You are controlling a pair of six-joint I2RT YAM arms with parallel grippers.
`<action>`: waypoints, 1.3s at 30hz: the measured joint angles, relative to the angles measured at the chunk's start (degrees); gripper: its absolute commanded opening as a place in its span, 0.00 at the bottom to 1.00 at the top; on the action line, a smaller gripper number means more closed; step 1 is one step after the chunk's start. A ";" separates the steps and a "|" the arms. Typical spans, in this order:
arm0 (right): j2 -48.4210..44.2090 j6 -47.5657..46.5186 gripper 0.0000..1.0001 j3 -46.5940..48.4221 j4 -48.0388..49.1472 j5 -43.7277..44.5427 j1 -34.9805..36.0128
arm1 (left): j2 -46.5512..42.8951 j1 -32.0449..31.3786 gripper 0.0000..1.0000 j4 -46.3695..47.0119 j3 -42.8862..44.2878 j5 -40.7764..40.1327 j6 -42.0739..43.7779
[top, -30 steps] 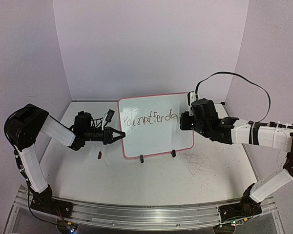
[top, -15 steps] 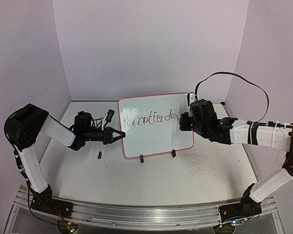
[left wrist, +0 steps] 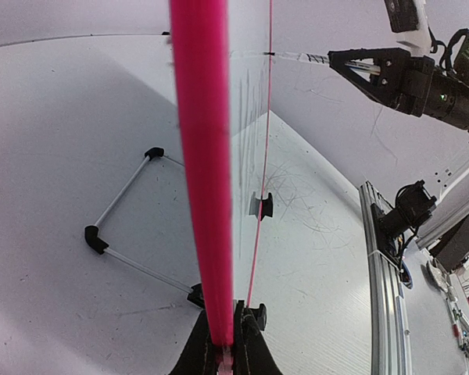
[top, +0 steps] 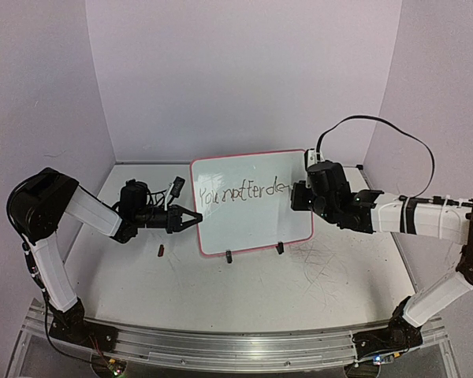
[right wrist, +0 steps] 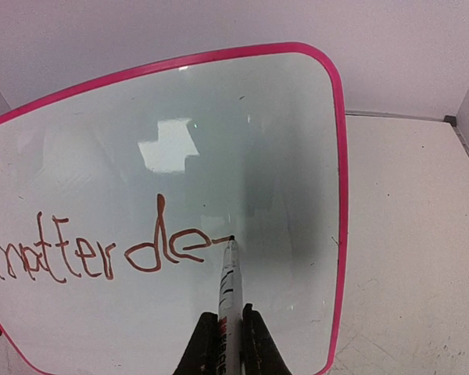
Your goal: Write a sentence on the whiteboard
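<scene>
Sentence (right wrist: 102,258) on whiteboard (right wrist: 281,141) unfinished, trailing off at "de-". Right gripper (right wrist: 228,344) clenched on marker (right wrist: 229,281), tip touching whiteboard at last stroke. Left gripper (left wrist: 225,332) clamped on whiteboard's left rim.

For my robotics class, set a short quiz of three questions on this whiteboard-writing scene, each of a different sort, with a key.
1. True or false: the right hand holds a marker whose tip touches the whiteboard.
2. What is the left hand shut on? A: the whiteboard's edge. B: a second marker. C: nothing.
3. Fill in: the right wrist view shows that the last two letters of the sentence written so far are "__".

Key: 1 true; 2 A; 3 de.
</scene>
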 measured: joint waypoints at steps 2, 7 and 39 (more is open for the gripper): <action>0.02 -0.12 0.00 0.00 0.16 -0.01 0.00 | 0.00 0.00 0.00 0.00 0.00 0.00 0.00; 0.09 -0.26 0.00 0.04 0.32 -0.07 0.00 | 0.00 0.00 0.00 0.00 0.00 -0.02 0.00; 0.46 0.16 0.00 -0.13 1.19 -3.32 0.00 | 0.00 0.00 0.00 -0.02 0.00 -0.04 -0.04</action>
